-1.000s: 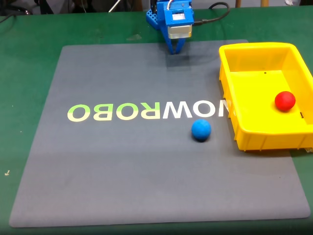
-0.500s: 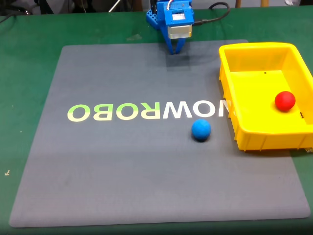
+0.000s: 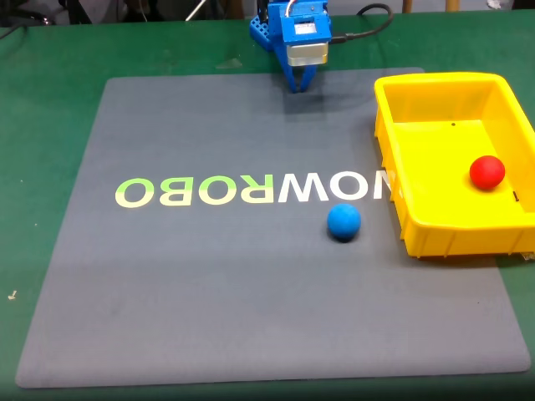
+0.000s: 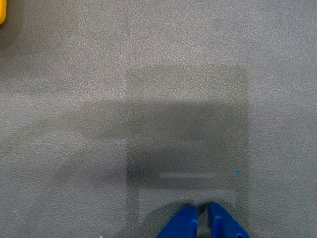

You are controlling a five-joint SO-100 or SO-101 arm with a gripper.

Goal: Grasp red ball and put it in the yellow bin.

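Reading "ROBO" in pale green and "NOW" in white, mirrored, across the middle of the grey mat (image 3: 209, 276) on the green table (image 3: 50, 75), with the last letter running under the left wall of the yellow bin (image 3: 393, 180) at the mat's right edge. Red ball (image 3: 487, 172) resting inside the bin, toward its right wall, clear of the rim. Blue ball (image 3: 343, 222) lying on the mat just below the white lettering, near the bin's front left corner but not touching it. Blue gripper (image 3: 299, 83) hanging tips-down at the mat's far edge, well apart from both balls; in the wrist view gripper (image 4: 203, 218) with its two blue fingers drawn together, barely a slit between them, nothing held, over bare mat. Black cable (image 3: 368, 21) curling behind the arm.
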